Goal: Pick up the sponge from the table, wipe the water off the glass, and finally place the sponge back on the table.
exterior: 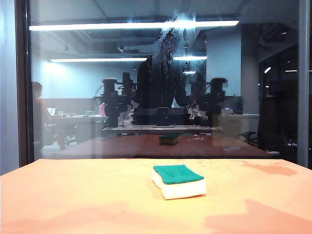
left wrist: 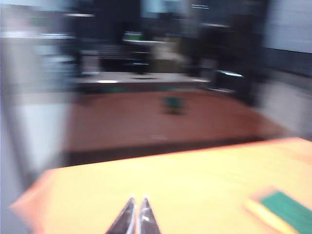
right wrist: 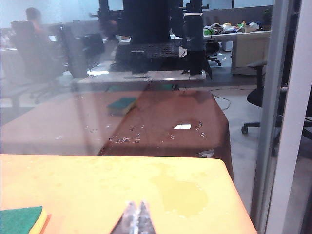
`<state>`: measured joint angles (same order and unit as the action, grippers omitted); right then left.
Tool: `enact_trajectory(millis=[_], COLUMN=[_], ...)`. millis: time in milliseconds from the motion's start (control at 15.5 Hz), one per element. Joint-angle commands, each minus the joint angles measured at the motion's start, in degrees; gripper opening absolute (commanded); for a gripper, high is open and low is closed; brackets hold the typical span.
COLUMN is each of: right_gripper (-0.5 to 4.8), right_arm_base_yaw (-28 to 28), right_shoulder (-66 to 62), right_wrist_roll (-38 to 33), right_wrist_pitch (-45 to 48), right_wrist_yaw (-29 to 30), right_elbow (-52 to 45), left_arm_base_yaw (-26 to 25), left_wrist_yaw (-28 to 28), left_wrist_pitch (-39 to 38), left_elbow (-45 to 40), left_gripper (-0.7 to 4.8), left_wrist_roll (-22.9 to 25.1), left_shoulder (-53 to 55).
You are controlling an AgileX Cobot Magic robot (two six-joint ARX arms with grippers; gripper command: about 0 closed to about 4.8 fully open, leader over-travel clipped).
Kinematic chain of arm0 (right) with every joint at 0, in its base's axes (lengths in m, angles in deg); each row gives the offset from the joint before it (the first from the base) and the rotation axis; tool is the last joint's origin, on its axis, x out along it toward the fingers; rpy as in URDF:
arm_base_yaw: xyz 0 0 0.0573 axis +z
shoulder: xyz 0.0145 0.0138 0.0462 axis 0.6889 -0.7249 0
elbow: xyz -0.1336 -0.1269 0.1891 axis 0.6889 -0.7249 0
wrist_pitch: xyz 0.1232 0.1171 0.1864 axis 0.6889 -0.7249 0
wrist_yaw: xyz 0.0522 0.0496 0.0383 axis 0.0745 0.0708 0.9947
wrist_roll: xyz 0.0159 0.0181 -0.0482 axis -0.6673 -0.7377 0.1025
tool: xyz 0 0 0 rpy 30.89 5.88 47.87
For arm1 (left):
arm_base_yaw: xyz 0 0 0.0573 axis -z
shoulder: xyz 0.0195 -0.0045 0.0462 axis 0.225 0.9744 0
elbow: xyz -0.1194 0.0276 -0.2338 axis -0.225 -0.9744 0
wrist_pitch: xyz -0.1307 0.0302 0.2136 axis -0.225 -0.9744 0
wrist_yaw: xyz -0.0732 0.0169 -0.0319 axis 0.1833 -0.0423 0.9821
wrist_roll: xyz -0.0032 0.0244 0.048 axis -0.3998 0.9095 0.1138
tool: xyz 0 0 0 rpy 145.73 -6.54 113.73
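The sponge (exterior: 178,181), green scouring side up over a cream body, lies flat on the orange table (exterior: 73,195) near its middle, a short way in front of the glass (exterior: 97,97). A smeared wet patch (exterior: 171,34) shows high on the pane. Neither arm appears in the exterior view. In the left wrist view my left gripper (left wrist: 136,202) hovers shut and empty over bare table, the sponge (left wrist: 282,210) off to one side. My right gripper (right wrist: 137,205) is shut and empty too, with a corner of the sponge (right wrist: 22,220) at the frame's edge.
The glass has a dark frame (exterior: 22,87) on the left and a pale post (exterior: 303,83) on the right. A damp blotch (right wrist: 187,195) lies on the table near the right gripper. The pane mirrors a small dark-green sponge reflection (exterior: 168,140).
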<state>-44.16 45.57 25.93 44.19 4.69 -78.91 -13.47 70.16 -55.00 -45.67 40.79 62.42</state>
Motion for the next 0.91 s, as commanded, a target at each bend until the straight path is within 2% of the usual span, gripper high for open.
enact_trajectory(millis=[65,323,582,776,905], right_gripper=[-0.06,-0.06,-0.06,-0.06,-0.06], right_arm_base_yaw=[-0.02,-0.02,-0.02,-0.02,-0.02], right_shoulder=[0.02,0.02,0.02,0.02,0.02], right_wrist_roll=[-0.2,-0.17,-0.17,-0.17,-0.17], right_wrist_pitch=[0.96,0.96,0.7,-2.95,-4.72], right_wrist_yaw=[0.0,-0.02,0.0,0.04,0.02], right_elbow=[0.2,0.2,0.2,0.2,0.2], left_arm_base_yaw=[0.0,0.0,0.02,0.02,0.02], left_wrist_yaw=[-7.39,-16.81,-16.83,-15.67,-15.61], left_wrist_pitch=[0.7,0.68,0.17,-2.36,-4.52], left_elbow=[0.17,0.2,0.17,0.17,0.17], left_gripper=[0.16,0.17,0.17,0.17,-0.06], left_wrist_roll=[0.22,0.63,0.61,0.66,0.63], left_shoulder=[0.07,0.07,0.07,0.07,0.07])
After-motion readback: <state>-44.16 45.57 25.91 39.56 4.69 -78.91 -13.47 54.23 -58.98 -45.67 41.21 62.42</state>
